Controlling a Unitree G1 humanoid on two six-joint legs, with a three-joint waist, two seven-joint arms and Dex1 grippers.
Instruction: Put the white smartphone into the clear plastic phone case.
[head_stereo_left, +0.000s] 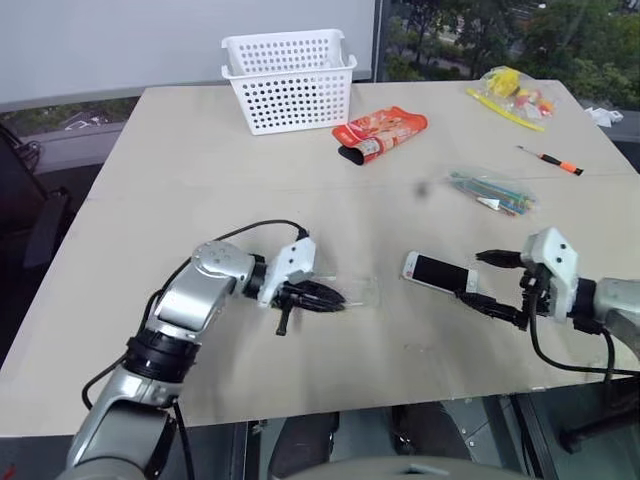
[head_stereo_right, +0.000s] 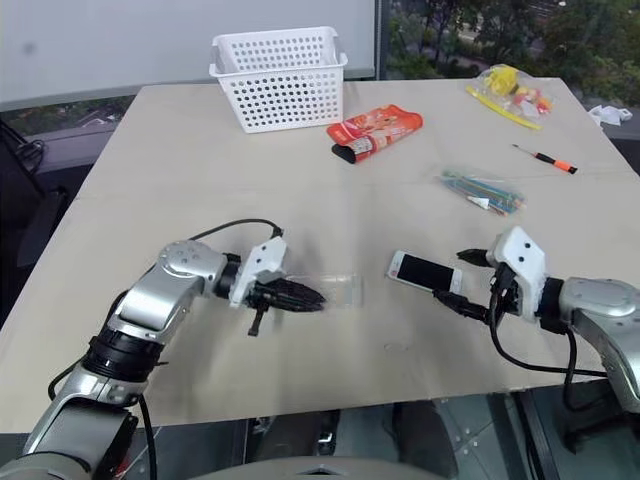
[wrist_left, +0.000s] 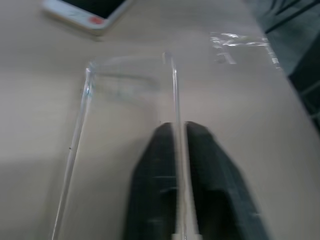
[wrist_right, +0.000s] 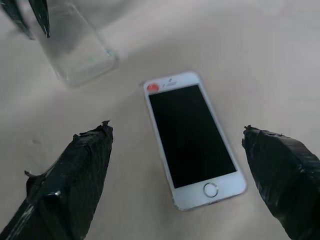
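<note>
No brand name or writing can be read anywhere; the one mark is a small red dot on the upper bezel of the white smartphone (wrist_right: 192, 137). There is one phone, lying screen-up on the worktop (head_stereo_left: 200, 190), its home-button end between the two wide-spread fingers of the right gripper (head_stereo_left: 490, 280), which holds nothing and does not touch it. There is one clear plastic phone case (wrist_left: 127, 100), just beyond the phone's far end from that gripper. The left gripper (head_stereo_left: 325, 297) has its two black fingers nearly together, pinching one long side wall of the case, as the left wrist view shows; the rest of the case extends past the fingertips toward the phone.

Farther from both grippers stand one white basket (head_stereo_left: 290, 78), one orange-red packet (head_stereo_left: 380, 133), one clear bag of colourful sticks (head_stereo_left: 490, 192), one small orange-handled screwdriver (head_stereo_left: 552, 161) and one yellow bundle of packaged items (head_stereo_left: 508, 92).
</note>
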